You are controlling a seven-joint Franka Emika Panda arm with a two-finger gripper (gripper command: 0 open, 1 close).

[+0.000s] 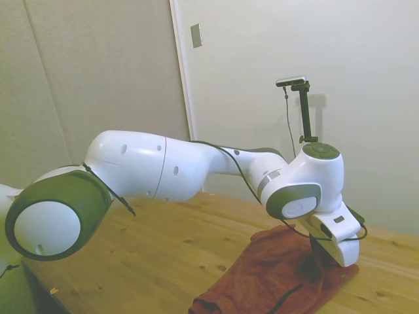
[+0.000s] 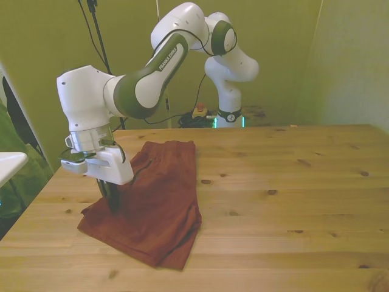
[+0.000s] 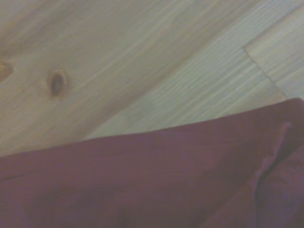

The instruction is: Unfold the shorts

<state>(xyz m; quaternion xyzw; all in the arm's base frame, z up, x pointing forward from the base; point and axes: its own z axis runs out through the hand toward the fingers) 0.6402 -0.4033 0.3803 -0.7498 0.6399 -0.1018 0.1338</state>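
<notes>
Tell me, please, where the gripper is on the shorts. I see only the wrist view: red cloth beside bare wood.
Observer: The front view shows the gripper low at the shorts' edge on the front view's left, near their nearer end.
Operator: Are the shorts spread out?
Observer: No. They lie on the table as one broad folded piece, running from near to far.
Operator: Is a drawstring visible?
Observer: In the side view a dark cord lies across the cloth, close to the gripper.
</notes>
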